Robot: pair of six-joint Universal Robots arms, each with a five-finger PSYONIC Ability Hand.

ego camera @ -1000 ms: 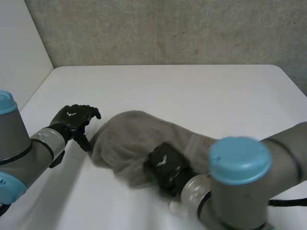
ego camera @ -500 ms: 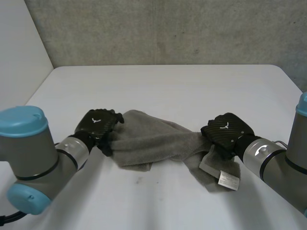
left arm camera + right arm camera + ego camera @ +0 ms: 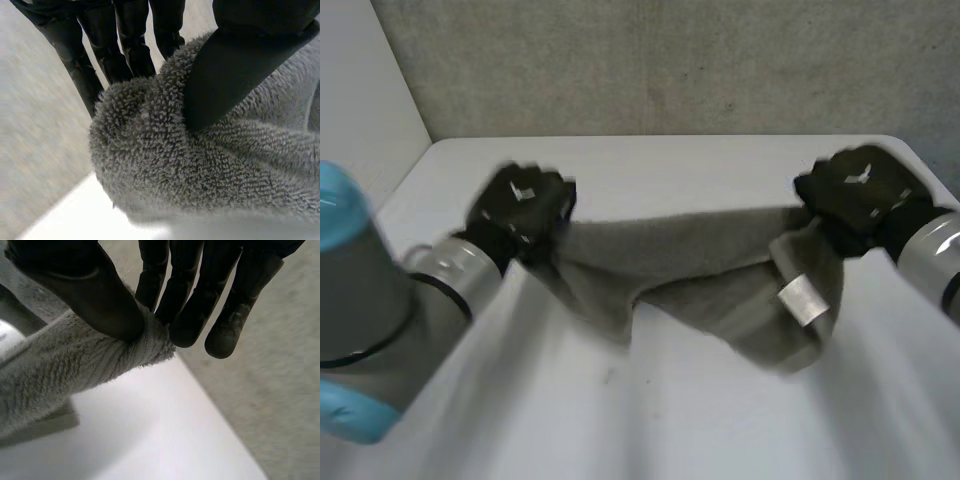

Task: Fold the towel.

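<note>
A grey towel [image 3: 690, 255] is held stretched over the white table [image 3: 700, 165]. Its left end is gripped by the left hand [image 3: 523, 203], its right end by the right hand [image 3: 860, 190], well apart. The middle is seen sagging toward the near side. A white label [image 3: 800, 296] is seen hanging just below the right hand.

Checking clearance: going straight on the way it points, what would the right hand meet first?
Beyond the towel it pinches, the right hand seems to point past the table edge at the wall. Nothing else lies between, though depth is unclear.
</note>
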